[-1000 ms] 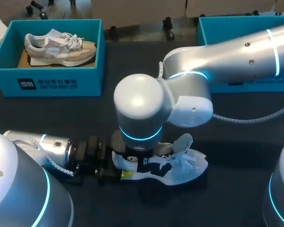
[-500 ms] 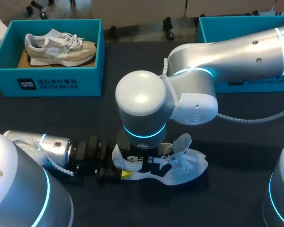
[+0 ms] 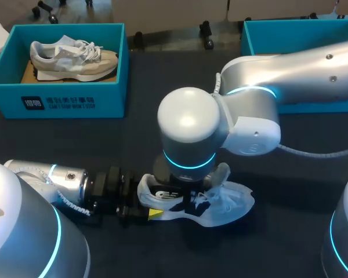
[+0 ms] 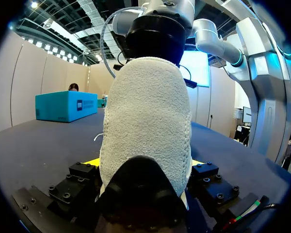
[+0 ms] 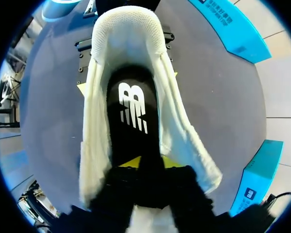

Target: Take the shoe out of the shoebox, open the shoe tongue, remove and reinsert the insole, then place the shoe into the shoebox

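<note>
The white shoe (image 3: 226,202) is lying on the desk (image 3: 133,133), its heel being clamped by the left gripper (image 4: 144,165). The right gripper (image 5: 149,164) is being held down inside the shoe, at the black insole (image 5: 133,111); whether it is closed on the insole cannot be told. The insole-reinsertion step is judged to be in hand. A release of the insole and a move towards the tongue are being called for next.

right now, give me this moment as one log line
left hand: shut on white shoe heel | right hand: inside shoe, at black insole | shoe: on table
</note>
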You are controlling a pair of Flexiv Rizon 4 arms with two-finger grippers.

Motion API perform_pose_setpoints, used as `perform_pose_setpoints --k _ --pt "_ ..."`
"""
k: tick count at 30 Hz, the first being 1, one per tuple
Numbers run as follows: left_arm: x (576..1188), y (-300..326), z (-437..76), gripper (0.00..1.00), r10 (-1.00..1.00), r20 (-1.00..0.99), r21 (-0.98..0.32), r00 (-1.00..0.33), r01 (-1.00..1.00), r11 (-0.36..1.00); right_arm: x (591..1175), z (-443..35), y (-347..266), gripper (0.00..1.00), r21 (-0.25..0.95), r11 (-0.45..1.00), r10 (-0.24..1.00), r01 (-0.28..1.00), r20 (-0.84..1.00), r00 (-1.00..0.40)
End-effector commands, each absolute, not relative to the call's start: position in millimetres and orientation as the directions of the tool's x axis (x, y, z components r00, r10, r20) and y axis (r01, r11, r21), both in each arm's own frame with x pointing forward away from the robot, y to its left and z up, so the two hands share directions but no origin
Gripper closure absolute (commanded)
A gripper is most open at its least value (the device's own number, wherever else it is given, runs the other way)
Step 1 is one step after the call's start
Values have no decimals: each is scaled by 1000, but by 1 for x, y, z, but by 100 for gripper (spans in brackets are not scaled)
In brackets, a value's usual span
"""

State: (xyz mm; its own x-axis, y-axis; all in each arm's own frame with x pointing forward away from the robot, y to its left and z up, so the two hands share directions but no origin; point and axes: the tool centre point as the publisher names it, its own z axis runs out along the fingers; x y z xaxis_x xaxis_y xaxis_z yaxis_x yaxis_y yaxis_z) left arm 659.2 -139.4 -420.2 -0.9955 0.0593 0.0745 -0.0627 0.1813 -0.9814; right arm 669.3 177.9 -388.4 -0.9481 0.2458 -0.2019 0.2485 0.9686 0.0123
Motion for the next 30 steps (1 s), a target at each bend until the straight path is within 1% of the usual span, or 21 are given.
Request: perform_pose_setpoints --k 1,6,15,21,23,27,30 --pt "660 -136 -424 100 57 75 -981 -996 -63 183 671 -390 172 56 27 969 247 247 -201 -948" --pt "660 -136 -424 100 57 75 -981 -996 -63 183 676 -398 171 55 46 970 242 237 -159 -957" --pt "660 -136 -424 100 57 75 -981 -996 -63 183 672 -417 184 58 68 970 238 234 -59 -970" --pt "660 -136 -424 100 57 75 -981 -996 -63 183 662 -429 187 57 75 963 258 258 6 -966" --pt "660 -136 -424 100 57 75 -981 -996 -63 183 657 -433 188 57 64 960 268 272 57 -962" --pt "660 -136 -424 100 57 75 -981 -996 -63 183 644 -442 194 59 51 957 274 284 156 -949" --pt "660 -136 -424 100 57 75 -981 -996 -63 183 633 -446 199 62 45 954 282 295 195 -939"
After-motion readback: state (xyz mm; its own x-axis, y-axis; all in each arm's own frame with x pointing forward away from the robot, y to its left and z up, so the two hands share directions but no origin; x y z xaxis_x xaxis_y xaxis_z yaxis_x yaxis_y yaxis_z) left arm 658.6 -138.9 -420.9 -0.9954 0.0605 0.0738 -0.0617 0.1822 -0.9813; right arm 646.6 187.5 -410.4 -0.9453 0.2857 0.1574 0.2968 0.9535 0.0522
